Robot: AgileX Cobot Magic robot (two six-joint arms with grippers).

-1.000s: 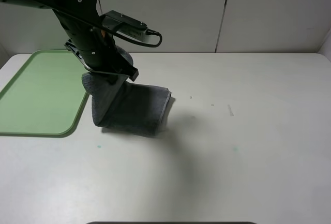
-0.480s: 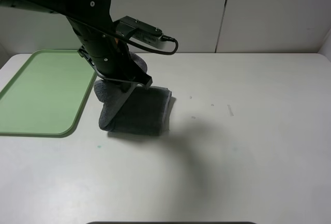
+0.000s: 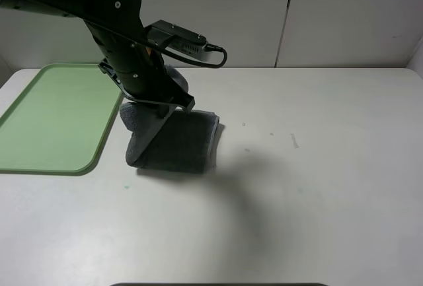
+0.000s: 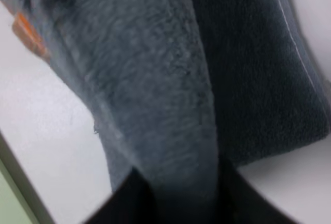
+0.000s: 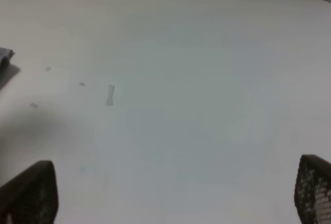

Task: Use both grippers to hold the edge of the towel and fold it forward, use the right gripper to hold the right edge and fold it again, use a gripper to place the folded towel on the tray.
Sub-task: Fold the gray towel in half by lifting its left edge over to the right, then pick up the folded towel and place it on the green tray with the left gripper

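Note:
The folded dark grey towel [image 3: 182,144] lies on the white table just right of the pale green tray [image 3: 99,147]. Its left end is lifted off the table, and my left gripper [image 3: 147,106] is opening around that raised end beside the tray's right rim. In the left wrist view the towel [image 4: 155,79] narrows down between the dark fingers of my left gripper [image 4: 181,203], and an orange patch [image 4: 26,32] shows on its hem. My right gripper [image 5: 173,193] is open over bare table with nothing between its fingertips; it is out of the exterior view.
The tray holds nothing. A wall of pale panels [image 3: 284,15] runs along the back of the table. Small marks [image 3: 294,141] dot the tabletop right of the towel. A towel corner [image 5: 4,56] shows at the edge of the right wrist view.
The left arm has shifted right, away from the tray, taking the towel's raised end with it. Over the last half second almost nothing moved.

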